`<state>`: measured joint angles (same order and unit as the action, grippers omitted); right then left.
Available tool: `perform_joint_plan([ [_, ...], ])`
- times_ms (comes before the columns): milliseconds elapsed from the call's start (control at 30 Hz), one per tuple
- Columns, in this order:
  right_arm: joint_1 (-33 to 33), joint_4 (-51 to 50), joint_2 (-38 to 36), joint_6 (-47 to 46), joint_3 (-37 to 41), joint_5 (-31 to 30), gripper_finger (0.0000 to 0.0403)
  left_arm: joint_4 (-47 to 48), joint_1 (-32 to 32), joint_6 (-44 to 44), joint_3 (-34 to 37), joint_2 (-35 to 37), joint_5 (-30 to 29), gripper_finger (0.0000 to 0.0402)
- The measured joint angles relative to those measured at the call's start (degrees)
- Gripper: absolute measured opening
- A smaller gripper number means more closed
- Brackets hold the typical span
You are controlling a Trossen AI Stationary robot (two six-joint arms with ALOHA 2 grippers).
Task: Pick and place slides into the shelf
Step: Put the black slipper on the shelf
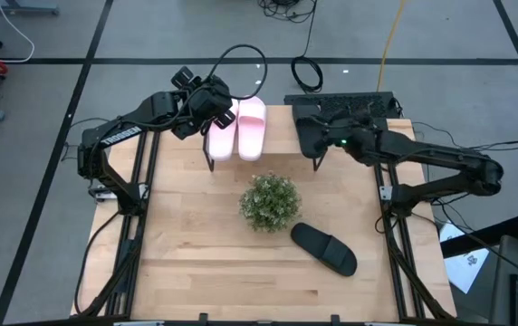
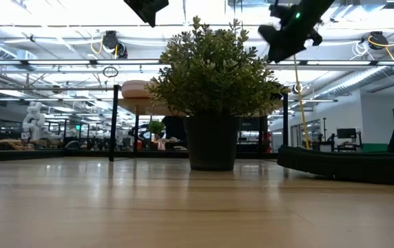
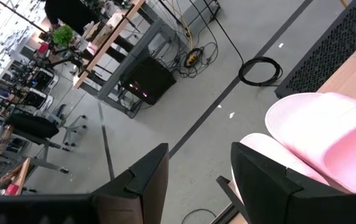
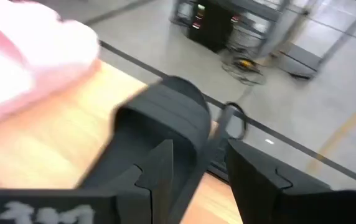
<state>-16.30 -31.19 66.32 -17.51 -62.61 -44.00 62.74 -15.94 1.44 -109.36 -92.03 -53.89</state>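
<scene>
Pale pink pair of open-toe slides sits side by side on the left part of the low light-wood shelf with thin black legs at the far edge of the worktop, which leaves the right part free for the black pair. Left tool hovers at the pink pair's outer edge, fingers spread with nothing between them; looks like a release pose, clear of the strap. Right tool is over the shelf's right end, part open and moving away from a matte black slide; the wrist view shows its fingers off the sandal, which rests on the board, so I'd judge this is just after the placement step. Second matte black slide lies on the worktop near the front right, just beside the round bushy green potted plant. That one is left to pick; the plant sits between it and the shelf, so the approach likely needs to skirt it.
</scene>
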Motion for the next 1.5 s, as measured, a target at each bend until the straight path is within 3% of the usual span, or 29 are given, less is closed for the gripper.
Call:
perform_joint_plan([
  [167,3.69,0.40,-6.50,0.02,0.00,9.93,0.0120,0.00,1.51,4.61,0.00,0.00,1.40,0.0182],
  [333,8.33,1.75,-12.03,-1.61,0.00,18.69,0.0103,0.00,5.45,11.54,0.00,0.00,15.68,0.0182],
  [467,12.10,6.65,-14.50,-1.28,0.00,20.30,0.0097,-1.17,10.18,15.58,0.00,0.00,26.81,0.0182],
  [767,16.12,28.00,-16.26,7.20,0.00,20.28,0.0096,-10.68,21.91,19.72,0.00,0.00,40.61,0.0182],
  [1033,18.39,46.75,-16.14,14.48,0.00,20.93,0.0096,-12.20,29.59,19.47,0.00,-0.62,41.10,0.0182],
  [1333,19.05,58.37,-16.08,15.02,0.00,35.92,0.0096,-18.07,36.91,23.90,0.00,-4.32,37.34,0.0182],
  [1500,19.06,65.83,-16.06,15.34,0.00,38.49,0.0096,-23.45,38.60,26.78,0.04,-7.42,37.72,0.0182],
])
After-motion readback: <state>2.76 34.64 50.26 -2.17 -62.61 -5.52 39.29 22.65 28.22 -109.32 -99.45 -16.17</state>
